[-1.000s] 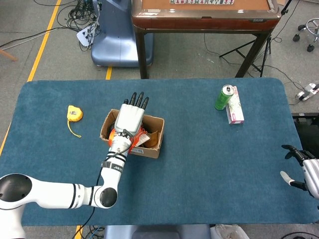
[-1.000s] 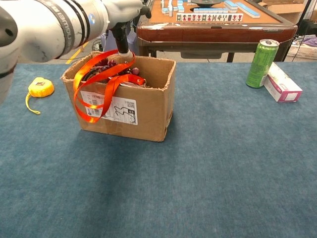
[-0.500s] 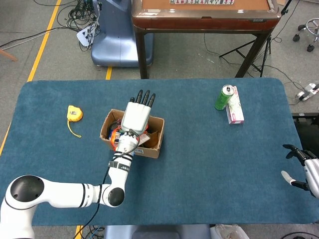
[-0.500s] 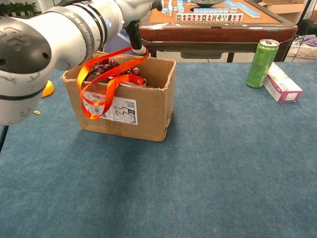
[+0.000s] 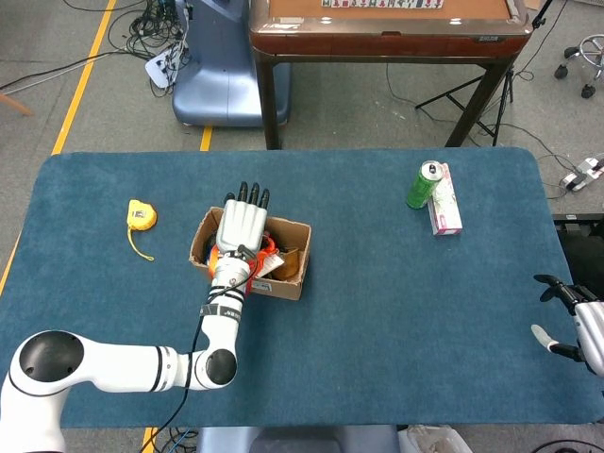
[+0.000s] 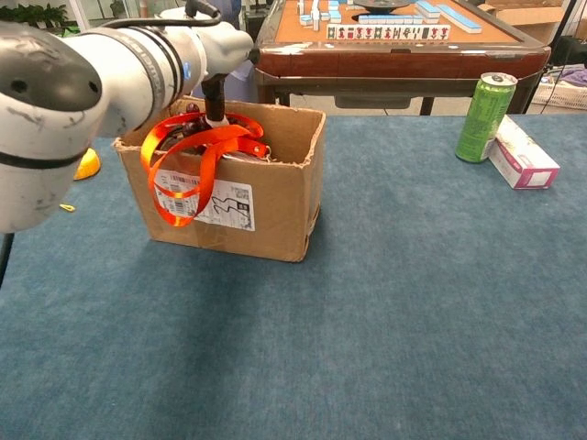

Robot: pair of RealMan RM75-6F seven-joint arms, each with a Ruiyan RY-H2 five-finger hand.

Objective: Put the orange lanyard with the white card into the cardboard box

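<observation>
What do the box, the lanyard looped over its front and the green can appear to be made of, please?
Cardboard box: brown corrugated cardboard, matte, with rough torn rim edges and a printed paper label. Orange lanyard: flat ribbon, probably woven synthetic, with a satin sheen on its folds. Green can: likely aluminium, glossy print, bare silvery rim on top.

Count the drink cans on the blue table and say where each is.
1. A green can stands at the table's far right, against a pink and white carton. None shows elsewhere; the cardboard box's inside is partly hidden.
</observation>
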